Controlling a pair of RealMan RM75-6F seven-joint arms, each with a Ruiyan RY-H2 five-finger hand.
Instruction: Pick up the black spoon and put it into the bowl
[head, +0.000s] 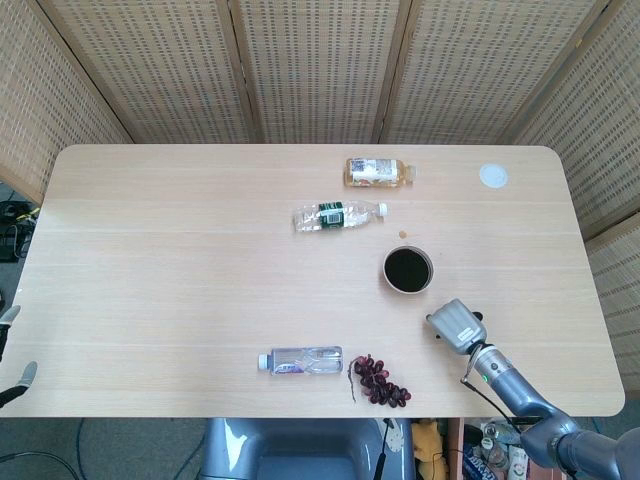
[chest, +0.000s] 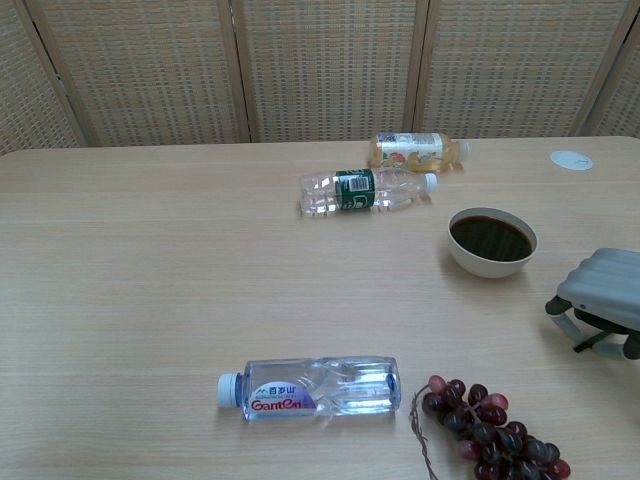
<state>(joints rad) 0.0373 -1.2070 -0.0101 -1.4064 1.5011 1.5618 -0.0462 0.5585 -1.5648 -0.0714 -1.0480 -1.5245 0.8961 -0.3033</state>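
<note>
Black against the pale table (head: 200, 260), a thin dark sliver of what I take to be the spoon (chest: 597, 340) pokes out beneath the right hand (chest: 603, 303), slanting toward the table's near edge. That hand hangs palm-down directly over it, fingers (chest: 565, 320) curled downward; whether they actually grip the handle I cannot tell. The bowl (head: 408, 269) sits just beyond and slightly left of this hand, so the carry is short. Only fingertips of the left hand (head: 12, 360) show at the left edge, well apart and apparently empty.
</note>
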